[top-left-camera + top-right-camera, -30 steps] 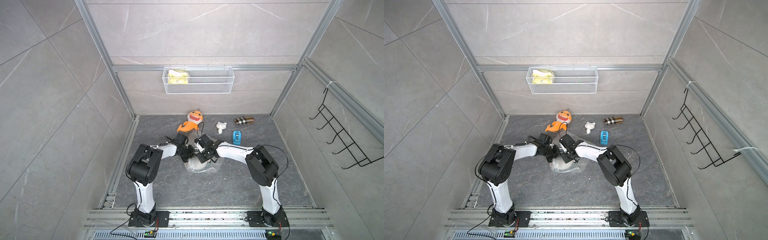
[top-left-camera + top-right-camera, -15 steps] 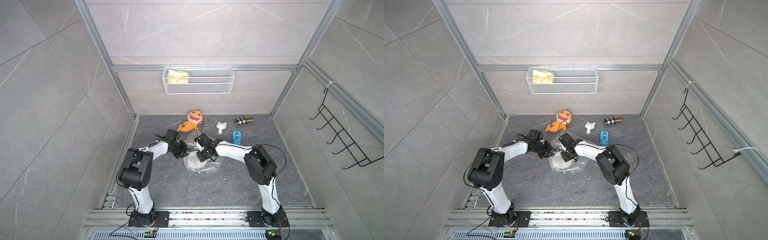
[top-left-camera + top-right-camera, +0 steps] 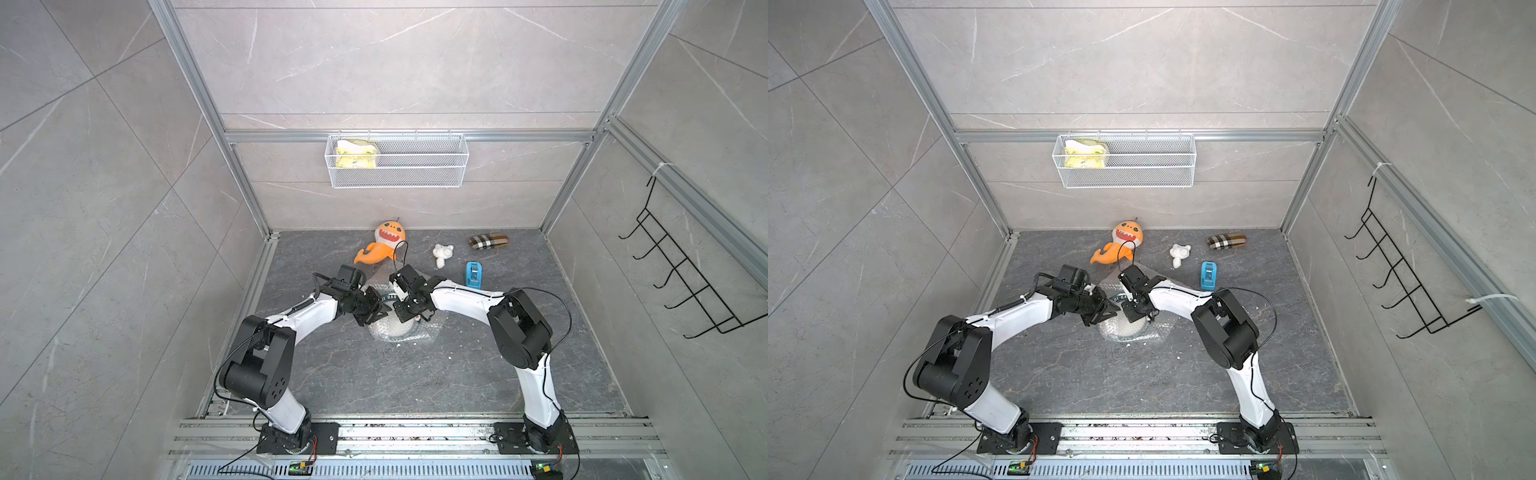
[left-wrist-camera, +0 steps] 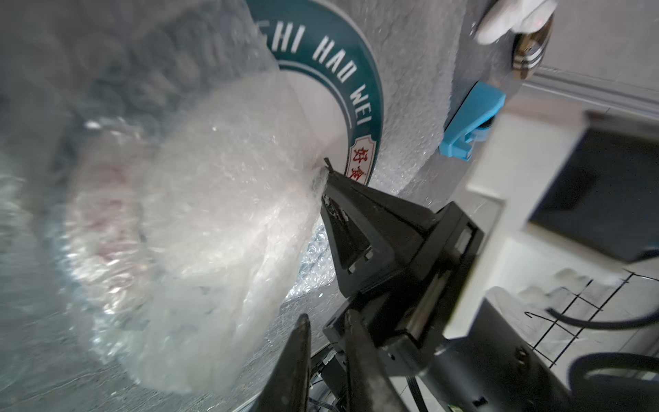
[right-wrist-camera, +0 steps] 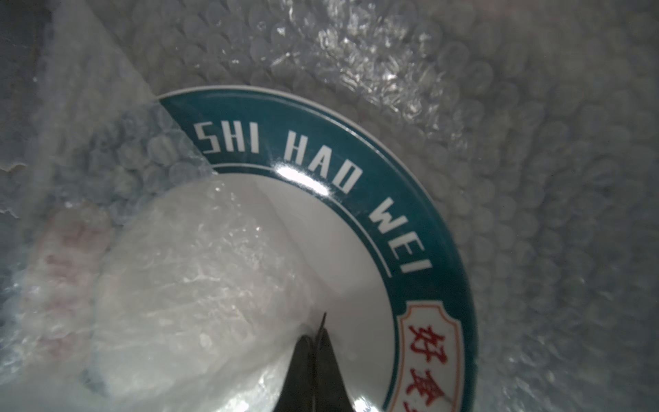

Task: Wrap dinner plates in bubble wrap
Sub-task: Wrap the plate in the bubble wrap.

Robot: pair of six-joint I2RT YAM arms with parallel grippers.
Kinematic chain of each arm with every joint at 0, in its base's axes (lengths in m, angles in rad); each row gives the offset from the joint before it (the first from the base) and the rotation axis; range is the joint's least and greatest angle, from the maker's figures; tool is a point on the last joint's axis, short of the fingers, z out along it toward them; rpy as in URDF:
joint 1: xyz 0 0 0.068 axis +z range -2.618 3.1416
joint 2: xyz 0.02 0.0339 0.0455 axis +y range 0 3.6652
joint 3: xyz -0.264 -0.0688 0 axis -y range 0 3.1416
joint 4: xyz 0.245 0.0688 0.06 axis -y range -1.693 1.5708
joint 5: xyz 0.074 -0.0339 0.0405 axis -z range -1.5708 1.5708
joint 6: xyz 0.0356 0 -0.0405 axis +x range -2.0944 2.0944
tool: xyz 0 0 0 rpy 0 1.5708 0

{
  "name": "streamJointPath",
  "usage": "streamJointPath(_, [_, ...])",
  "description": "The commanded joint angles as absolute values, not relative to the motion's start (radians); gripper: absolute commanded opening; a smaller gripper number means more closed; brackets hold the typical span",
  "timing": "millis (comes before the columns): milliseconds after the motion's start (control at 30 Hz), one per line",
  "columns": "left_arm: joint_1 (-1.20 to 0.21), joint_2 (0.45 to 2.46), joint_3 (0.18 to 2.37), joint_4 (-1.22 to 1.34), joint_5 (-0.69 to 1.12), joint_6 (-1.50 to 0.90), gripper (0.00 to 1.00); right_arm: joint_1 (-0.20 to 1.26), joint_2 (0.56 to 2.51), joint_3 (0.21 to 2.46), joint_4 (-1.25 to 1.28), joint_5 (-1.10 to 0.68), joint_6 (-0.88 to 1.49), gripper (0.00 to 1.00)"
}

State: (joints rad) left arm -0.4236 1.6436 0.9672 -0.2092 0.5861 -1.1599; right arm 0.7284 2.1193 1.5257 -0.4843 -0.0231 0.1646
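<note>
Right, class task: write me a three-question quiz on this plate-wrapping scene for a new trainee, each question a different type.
1. True or false: the bubble wrap fully covers the plate.
2. The jaws of the right gripper are shut on: A the plate's rim, B the bubble wrap, C nothing?
3. Fill in: the plush shark near the back wall is ___.
Key: 1 false; 2 B; 3 orange.
</note>
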Motion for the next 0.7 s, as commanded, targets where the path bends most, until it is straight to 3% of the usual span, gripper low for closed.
streamJointPath(0, [-0.425,1.706,0.958,-0.138,0.588,-1.188,0.20,0.719,2.146,1.540,-0.542,-0.032,0.187,0.00])
streamJointPath(433, [-0.413,1.855,0.977,-0.171,0.409,-1.114,0.18,0.718,2.094,1.553,-0.583,-0.050,0.181,0.00])
streamJointPath(567, [-0.411,1.857,0.960,-0.193,0.370,-1.097,0.17,0.718,2.048,1.542,-0.590,-0.039,0.184,0.26])
streamJointPath(667, [-0.410,1.863,0.945,-0.205,0.343,-1.082,0.17,0.717,1.994,1.520,-0.574,-0.038,0.192,0.33])
